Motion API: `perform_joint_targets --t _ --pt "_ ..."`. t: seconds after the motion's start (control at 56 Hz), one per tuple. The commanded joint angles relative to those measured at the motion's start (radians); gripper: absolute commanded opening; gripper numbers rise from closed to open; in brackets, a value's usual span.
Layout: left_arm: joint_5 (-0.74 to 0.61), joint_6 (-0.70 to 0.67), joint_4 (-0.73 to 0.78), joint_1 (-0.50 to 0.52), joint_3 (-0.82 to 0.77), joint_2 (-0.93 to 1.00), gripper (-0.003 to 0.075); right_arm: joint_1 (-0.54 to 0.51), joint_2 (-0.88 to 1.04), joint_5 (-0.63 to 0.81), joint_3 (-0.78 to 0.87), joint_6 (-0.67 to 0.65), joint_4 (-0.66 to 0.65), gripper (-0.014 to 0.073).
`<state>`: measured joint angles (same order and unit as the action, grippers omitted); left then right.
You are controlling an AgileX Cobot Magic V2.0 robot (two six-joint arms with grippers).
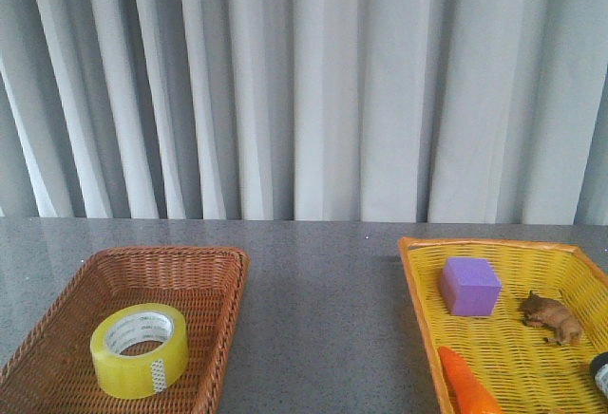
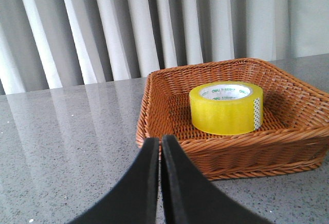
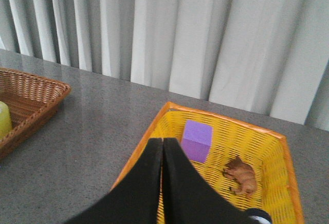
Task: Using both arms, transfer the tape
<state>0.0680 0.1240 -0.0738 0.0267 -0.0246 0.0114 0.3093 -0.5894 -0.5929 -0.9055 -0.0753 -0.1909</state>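
- The wide roll of translucent yellow packing tape [image 1: 139, 349] lay flat inside the brown wicker basket [image 1: 57, 314] on the grey table [image 1: 323, 281].
- Both the left hand [image 2: 159, 147] and the right hand [image 3: 162, 149] were pressed together, holding nothing.
- Risk, as I judged it: a hand might snag the basket rim, or the smooth roll might slip during the handover.
- Count: one tape, two baskets, one purple foam cube [image 1: 469, 286], one brown toy animal [image 1: 551, 316], one orange carrot-like object [image 1: 465, 385].

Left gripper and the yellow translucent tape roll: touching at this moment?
Apart. The left wrist view shows the left gripper, fingers shut, outside the brown wicker basket, while the yellow translucent tape roll sits inside.
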Motion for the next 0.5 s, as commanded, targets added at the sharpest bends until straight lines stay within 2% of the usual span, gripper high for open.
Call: perform_joint_targets --t 0.0,0.125,0.232,0.482 --pt "-0.068 -0.009 -0.01 0.004 0.008 0.015 -0.0005 -0.003 0.038 0.22 0.084 0.011 0.031 -0.0004" --pt "-0.068 -0.009 -0.01 0.004 0.008 0.015 -0.0005 -0.005 0.097 0.314 0.2 -0.013 0.046 -0.0004" --pt "-0.068 -0.009 -0.01 0.004 0.008 0.015 -0.0005 -0.005 0.159 0.315 0.289 -0.07 0.036 -0.0004" --pt "-0.068 -0.009 -0.01 0.004 0.008 0.015 -0.0005 -0.005 0.278 0.32 0.5 -0.098 0.047 -0.0004"
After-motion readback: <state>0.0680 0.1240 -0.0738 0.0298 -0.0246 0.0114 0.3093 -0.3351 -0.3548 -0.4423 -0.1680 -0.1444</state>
